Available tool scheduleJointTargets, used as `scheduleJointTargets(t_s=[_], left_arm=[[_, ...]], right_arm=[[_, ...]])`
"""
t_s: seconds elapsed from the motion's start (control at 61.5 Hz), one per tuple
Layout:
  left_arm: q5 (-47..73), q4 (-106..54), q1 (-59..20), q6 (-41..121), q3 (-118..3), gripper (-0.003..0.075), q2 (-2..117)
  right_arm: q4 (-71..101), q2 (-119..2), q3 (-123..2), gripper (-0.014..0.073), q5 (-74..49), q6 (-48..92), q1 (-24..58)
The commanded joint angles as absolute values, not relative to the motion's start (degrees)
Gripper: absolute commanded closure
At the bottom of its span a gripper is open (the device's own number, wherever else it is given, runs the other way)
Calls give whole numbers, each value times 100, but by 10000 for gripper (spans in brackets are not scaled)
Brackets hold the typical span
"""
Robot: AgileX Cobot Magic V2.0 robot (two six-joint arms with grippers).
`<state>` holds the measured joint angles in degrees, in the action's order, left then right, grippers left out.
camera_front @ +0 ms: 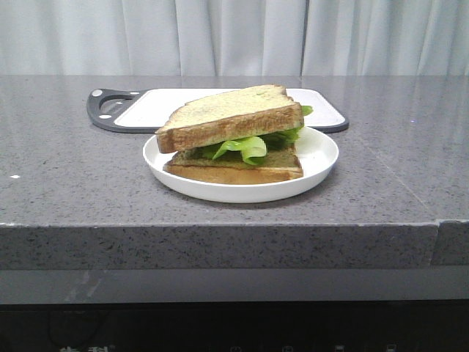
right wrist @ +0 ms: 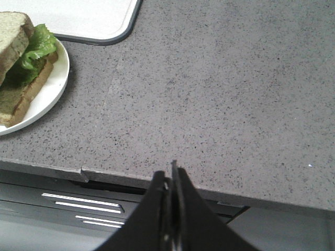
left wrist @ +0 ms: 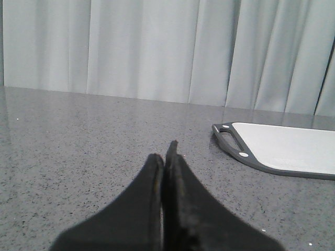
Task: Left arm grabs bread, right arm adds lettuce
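A thick slice of bread (camera_front: 231,116) with a tan face and brown crust lies on top of green lettuce (camera_front: 248,147), over a lower slice (camera_front: 234,170), on a white plate (camera_front: 315,158). The stack also shows in the right wrist view, bread (right wrist: 11,36) and lettuce (right wrist: 37,44). My left gripper (left wrist: 165,154) is shut and empty above the bare countertop, away from the plate. My right gripper (right wrist: 168,175) is shut and empty over the counter's front edge, to the right of the plate. Neither gripper shows in the front view.
A white cutting board (camera_front: 146,106) with a dark grey rim and handle lies behind the plate; it also shows in the left wrist view (left wrist: 293,149). The grey speckled countertop (camera_front: 73,176) ends in a front edge (camera_front: 220,246). Pale curtains hang behind.
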<state>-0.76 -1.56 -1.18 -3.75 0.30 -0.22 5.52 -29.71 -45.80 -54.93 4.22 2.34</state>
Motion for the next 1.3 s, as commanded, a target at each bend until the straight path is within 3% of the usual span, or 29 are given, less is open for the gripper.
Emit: scheduleJointTargets(t_s=[0.0,0.65,0.78,0.959,1.284], left_arm=[[-569,-202,-155,-416,54,741,-126],[-569,-202,-155,-416,54,741,-126],[-569,-202,-155,-416,54,741,-126],[-569,-202,-155,-416,54,741,-126],[-569,-202,-155,-416,54,741,-126]], right_arm=[[520,-2992,-4696,711,-5155,434,196],[509,-2884,-4620,711,-5048,434,232],[421,-2181,-3699,711,-3669,434,645],[431,-1148,-2058,711,-1770,434,625],[783,186,-109,711,-511,434,239]])
